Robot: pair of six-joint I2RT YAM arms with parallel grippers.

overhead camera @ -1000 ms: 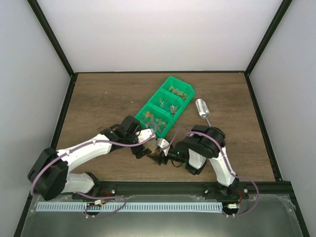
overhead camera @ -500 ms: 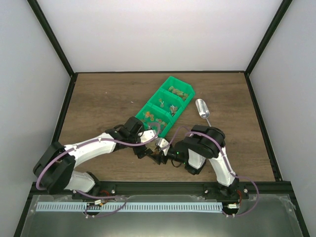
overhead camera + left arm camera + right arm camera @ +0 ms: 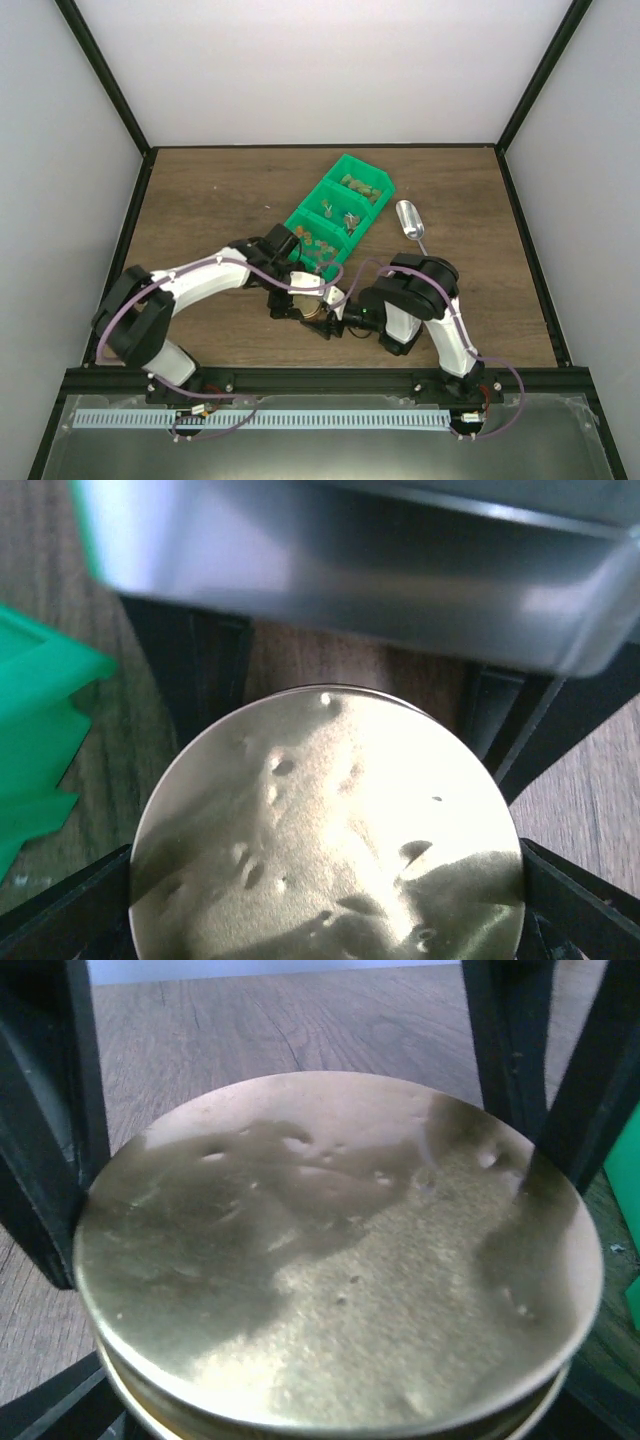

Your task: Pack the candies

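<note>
The candies (image 3: 312,240) are small wrapped sweets lying in the compartments of a green bin (image 3: 340,212). A tan round lid (image 3: 330,860) sits on top of the clear jar (image 3: 140,1415) on the table just in front of the bin. My left gripper (image 3: 325,900) reaches down over it, its fingers (image 3: 70,915) pressed against the lid's edge on both sides. My right gripper (image 3: 330,1420) comes in from the right, shut on the jar below the lid (image 3: 340,1250). What the jar holds is hidden. In the top view both grippers (image 3: 312,308) (image 3: 332,320) meet at the lid (image 3: 320,312).
A metal scoop (image 3: 410,222) lies on the wood table (image 3: 200,200) right of the bin. The bin's green corner (image 3: 40,710) is close behind the jar. Black frame rails and white walls border the table.
My left arm has turned its gripper in place over the jar, and its fingers have closed a little onto the lid. The right arm and the jar have barely moved.
</note>
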